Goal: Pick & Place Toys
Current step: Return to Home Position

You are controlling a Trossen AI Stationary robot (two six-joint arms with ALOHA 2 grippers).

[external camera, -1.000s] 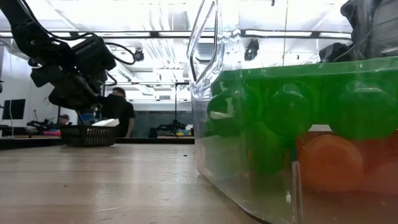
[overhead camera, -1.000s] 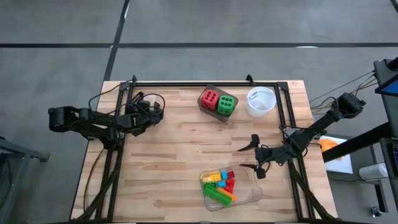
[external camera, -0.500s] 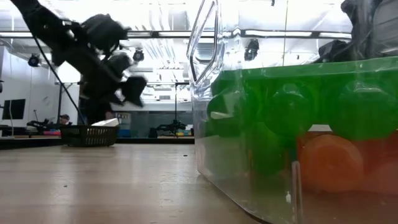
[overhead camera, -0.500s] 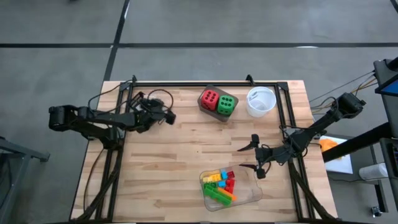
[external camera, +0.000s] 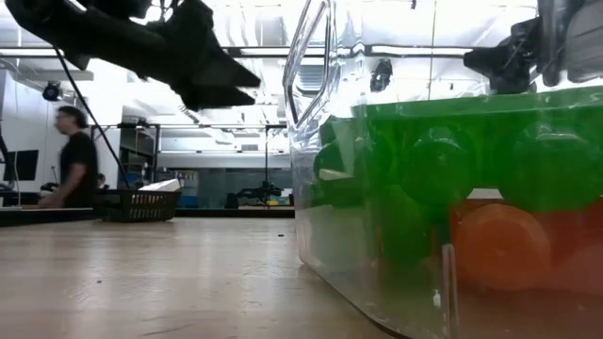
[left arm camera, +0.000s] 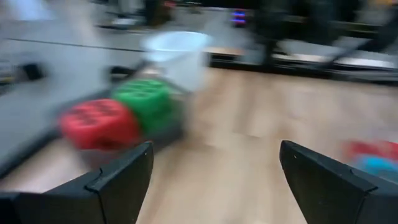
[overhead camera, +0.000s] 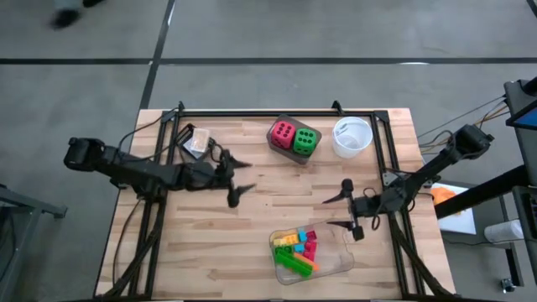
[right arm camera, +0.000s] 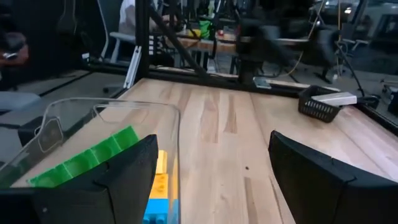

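Observation:
A pink-red die [overhead camera: 283,132] and a green die [overhead camera: 305,141] stand side by side in a grey tray at the far middle of the table. They also show in the left wrist view [left arm camera: 99,121]. A small white-blue pack [overhead camera: 195,143] lies in a dark basket at the far left. Several bright bricks [overhead camera: 298,249] lie in the clear tray [overhead camera: 336,262] near the front edge. My left gripper [overhead camera: 240,181] is open and empty over the bare table, left of centre. My right gripper [overhead camera: 337,211] is open and empty just beyond the tray's far right corner.
A white round bowl [overhead camera: 351,136] stands to the right of the dice. A black frame [overhead camera: 277,111] runs along the table's far edge and sides. Bare wood lies between the two grippers. A person [external camera: 71,155] walks in the room behind.
My left gripper has swung from the far left, over the basket, toward the table's middle and a little nearer. The white-blue pack, which it covered before, now shows.

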